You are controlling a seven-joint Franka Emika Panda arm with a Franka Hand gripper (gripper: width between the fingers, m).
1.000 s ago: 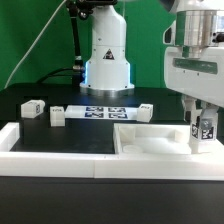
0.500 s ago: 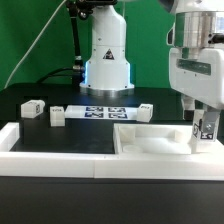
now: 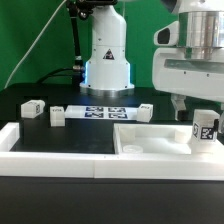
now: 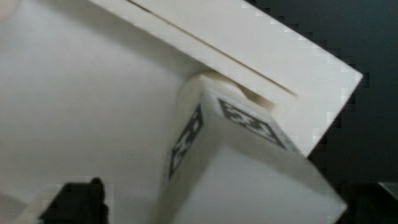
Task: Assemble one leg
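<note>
Open black table [image 3: 60, 135] left of panel [image 3: 150, 145]; leg [image 3: 205, 128] upright at its right corner.

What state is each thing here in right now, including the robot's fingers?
gripper: open, still down around the leg
leg: upright on the white panel, released
white panel: flat on the table
three loose legs: lying on the table, untouched
marker board: flat on the table

leg [image 3: 204, 129] [image 4: 231, 150] | white, tagged block | upright | on white panel's corner
</note>
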